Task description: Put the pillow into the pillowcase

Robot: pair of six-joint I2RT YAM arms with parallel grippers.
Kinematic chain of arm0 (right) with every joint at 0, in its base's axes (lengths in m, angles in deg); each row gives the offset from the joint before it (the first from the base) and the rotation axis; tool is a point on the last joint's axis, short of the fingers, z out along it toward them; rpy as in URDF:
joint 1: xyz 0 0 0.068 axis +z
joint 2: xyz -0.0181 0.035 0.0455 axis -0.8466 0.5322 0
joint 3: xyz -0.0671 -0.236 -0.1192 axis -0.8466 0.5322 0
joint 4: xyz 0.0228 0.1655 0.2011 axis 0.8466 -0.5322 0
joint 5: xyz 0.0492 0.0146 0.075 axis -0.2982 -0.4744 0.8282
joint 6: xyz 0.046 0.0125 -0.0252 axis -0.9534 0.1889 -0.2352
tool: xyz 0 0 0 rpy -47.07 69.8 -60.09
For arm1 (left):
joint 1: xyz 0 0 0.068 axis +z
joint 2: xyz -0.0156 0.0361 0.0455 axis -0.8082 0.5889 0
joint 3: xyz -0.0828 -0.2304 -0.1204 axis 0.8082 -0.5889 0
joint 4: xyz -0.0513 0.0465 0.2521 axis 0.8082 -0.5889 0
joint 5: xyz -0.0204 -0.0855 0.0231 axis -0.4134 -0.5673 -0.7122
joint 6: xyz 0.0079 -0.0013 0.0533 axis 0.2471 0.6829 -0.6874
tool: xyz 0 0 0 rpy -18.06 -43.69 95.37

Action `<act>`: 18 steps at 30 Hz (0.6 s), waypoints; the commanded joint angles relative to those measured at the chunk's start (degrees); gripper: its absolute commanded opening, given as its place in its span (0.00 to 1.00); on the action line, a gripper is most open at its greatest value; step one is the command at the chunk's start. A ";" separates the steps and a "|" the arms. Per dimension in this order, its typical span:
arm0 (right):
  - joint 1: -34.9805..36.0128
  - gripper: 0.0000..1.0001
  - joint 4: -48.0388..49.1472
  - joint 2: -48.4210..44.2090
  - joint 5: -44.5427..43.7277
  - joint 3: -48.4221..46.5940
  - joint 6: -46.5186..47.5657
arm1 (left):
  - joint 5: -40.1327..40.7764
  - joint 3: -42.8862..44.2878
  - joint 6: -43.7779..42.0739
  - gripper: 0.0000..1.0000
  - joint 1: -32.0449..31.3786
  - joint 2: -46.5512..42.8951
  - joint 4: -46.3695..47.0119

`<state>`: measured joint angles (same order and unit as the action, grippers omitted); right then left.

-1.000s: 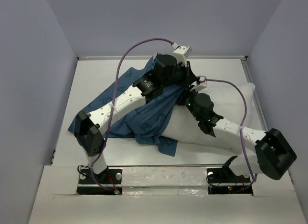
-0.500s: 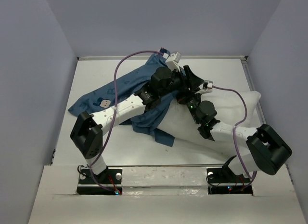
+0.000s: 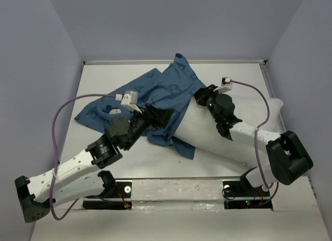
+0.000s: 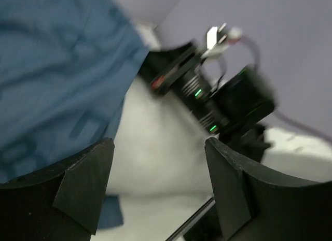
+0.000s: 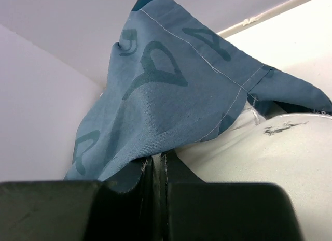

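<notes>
A white table (image 3: pixel 104 78) carries the pillow (image 3: pixel 202 135) and pillowcase (image 3: pixel 155 93).

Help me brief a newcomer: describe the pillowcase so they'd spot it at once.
On the white table, look left of centre, toward the far edge. The pillowcase lies crumpled there, draped over the left end of the pillow. It is the only blue, letter-printed cloth; the pillow is plain white.

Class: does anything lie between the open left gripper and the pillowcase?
Nothing visible does. The left gripper stands open in the air, well clear of the pillowcase. The right gripper pinches the cloth farther back, out of that path.
</notes>
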<state>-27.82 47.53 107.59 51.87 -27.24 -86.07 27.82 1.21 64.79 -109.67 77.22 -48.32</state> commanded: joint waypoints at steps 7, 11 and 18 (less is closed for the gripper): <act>-1.02 0.00 0.04 2.13 -1.80 -9.36 -0.02 | 12.52 -19.03 3.15 0.81 -8.77 8.61 -3.58; -1.54 0.00 -1.98 2.57 -1.36 -11.38 0.24 | 12.33 -17.18 2.09 0.82 -8.77 17.83 -1.30; -1.54 0.00 -2.16 2.66 -0.65 -11.47 -0.02 | 9.62 -14.90 -2.83 0.81 -4.12 26.54 8.21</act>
<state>-29.00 38.41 111.00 51.52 -34.91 -85.66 36.83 -17.32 65.71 -116.57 99.82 -49.15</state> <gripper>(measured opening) 0.075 0.823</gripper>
